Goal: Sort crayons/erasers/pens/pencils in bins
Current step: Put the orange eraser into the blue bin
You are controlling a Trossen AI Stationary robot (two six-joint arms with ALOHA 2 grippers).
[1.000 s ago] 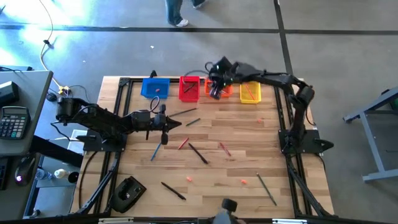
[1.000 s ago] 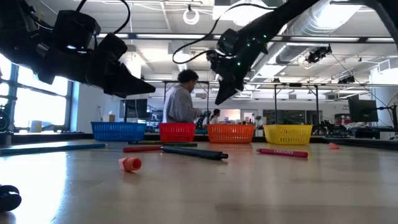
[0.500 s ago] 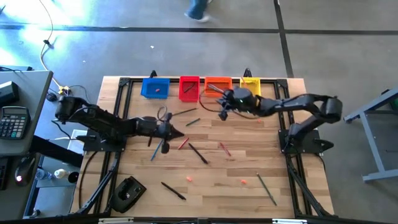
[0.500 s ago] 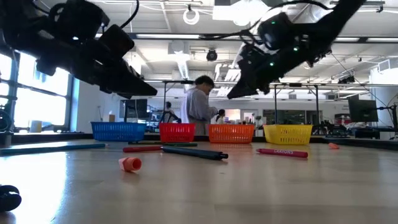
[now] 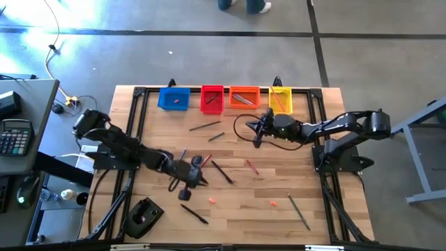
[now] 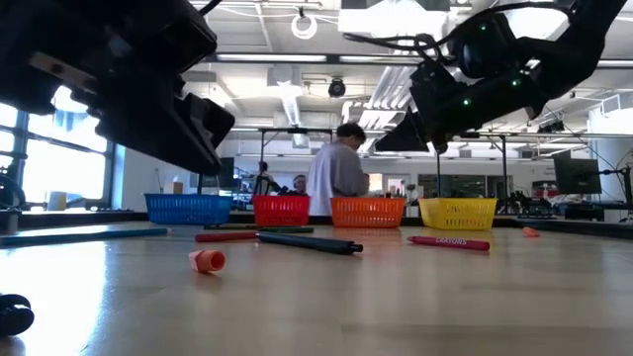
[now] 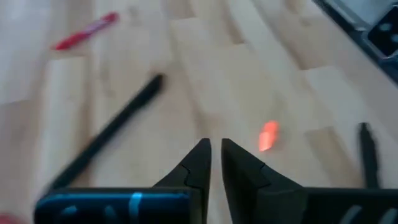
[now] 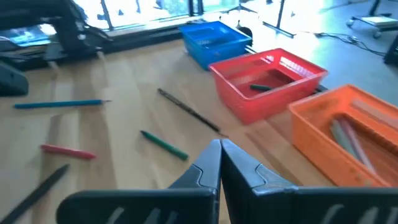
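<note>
1. four small open-top plastic bins stand in a row along the table's far edge: blue bin [image 5: 173,98], red bin [image 5: 212,98], orange bin [image 5: 244,96], yellow bin [image 5: 280,100]; lined up side by side, each looks meant to take one kind of item.
2. left gripper [image 7: 215,155] hangs low over the bare wooden table [image 5: 237,202] in its near-left part, empty, its fingers a narrow slit apart; they point toward a tiny pink-red eraser lump [image 7: 268,135] just ahead, which suggests it is lining up for that pick.
3. right gripper [image 8: 220,155] hovers above the middle of the table, just in front of the orange bin, fingers pressed together with nothing between them; it points left across the open table, along the row of bins.
4. several thin sticks lie loose on the wood, among them a black pen [image 5: 222,171], a red crayon [image 5: 251,166] and a green pencil [image 5: 216,137].
5. a second eraser lump [image 5: 273,204] lies nearer the front edge, well apart from both grippers.
6. a person [image 6: 339,184] stands in the room behind the bins.
</note>
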